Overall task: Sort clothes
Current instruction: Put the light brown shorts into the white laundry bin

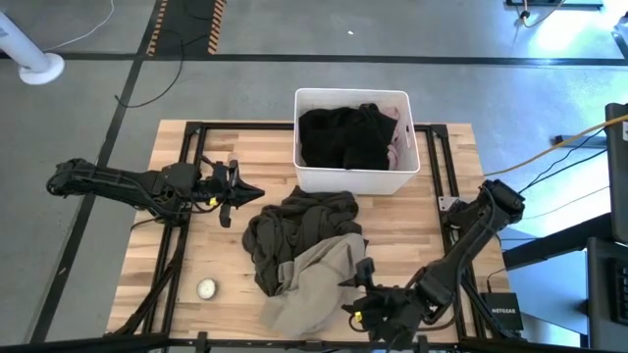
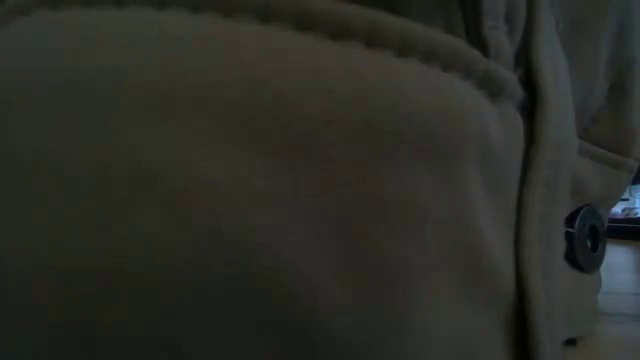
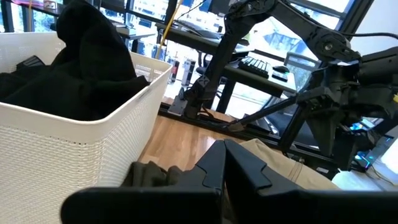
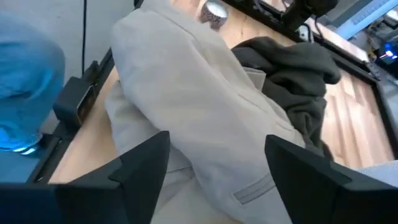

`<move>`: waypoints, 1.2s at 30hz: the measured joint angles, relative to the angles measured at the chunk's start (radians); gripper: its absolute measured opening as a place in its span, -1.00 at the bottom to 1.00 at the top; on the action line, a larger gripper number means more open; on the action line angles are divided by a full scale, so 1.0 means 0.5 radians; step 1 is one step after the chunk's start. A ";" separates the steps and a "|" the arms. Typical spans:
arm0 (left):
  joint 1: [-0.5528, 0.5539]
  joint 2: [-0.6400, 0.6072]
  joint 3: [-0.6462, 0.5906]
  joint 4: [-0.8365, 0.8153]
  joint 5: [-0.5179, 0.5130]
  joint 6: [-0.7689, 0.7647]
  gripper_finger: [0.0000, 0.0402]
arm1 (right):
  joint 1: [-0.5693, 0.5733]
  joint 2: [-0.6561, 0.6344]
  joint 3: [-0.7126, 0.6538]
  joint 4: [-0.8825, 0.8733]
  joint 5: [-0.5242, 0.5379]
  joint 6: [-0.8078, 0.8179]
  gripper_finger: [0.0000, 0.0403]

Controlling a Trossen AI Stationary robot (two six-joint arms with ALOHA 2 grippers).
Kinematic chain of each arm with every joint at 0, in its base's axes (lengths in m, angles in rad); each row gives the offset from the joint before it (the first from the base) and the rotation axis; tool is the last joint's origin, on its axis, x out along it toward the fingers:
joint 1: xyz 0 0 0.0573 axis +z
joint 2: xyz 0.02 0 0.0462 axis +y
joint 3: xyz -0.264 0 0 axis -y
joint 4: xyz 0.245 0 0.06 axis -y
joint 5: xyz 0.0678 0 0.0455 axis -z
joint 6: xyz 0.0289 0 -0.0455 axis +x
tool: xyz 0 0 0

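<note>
A white basket [image 1: 353,178] at the table's far middle holds the black garment [image 1: 341,135], with the pale pink one [image 1: 397,137] at its right wall. The dark olive-brown garment [image 1: 294,227] lies heaped in front of it, and the khaki-beige garment [image 1: 319,279] lies partly over its near side. My right gripper [image 1: 359,277] is open at the khaki garment's right edge, with the khaki cloth [image 4: 205,106] between and beyond its fingers. My left gripper [image 1: 251,192] is shut and empty, left of the olive garment. The khaki cloth [image 2: 280,180] fills the low view. My right gripper's open fingers [image 4: 140,165] stand to either side of a raised fold of the khaki garment [image 4: 217,155], coming at a downward slant from the table's right near corner. I cannot tell whether they touch the cloth.
A small white candle in a holder lies on the table near the front left. Black frame rails [image 1: 182,167] run along the table's left and right sides. Bare wood [image 1: 442,196] shows to the right of the heap and around my left gripper.
</note>
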 joint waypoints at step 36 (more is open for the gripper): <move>0.000 0.000 0.000 -0.006 0.000 -0.013 -1.00 | -0.536 0.553 -0.141 -0.266 -0.792 -0.214 0.61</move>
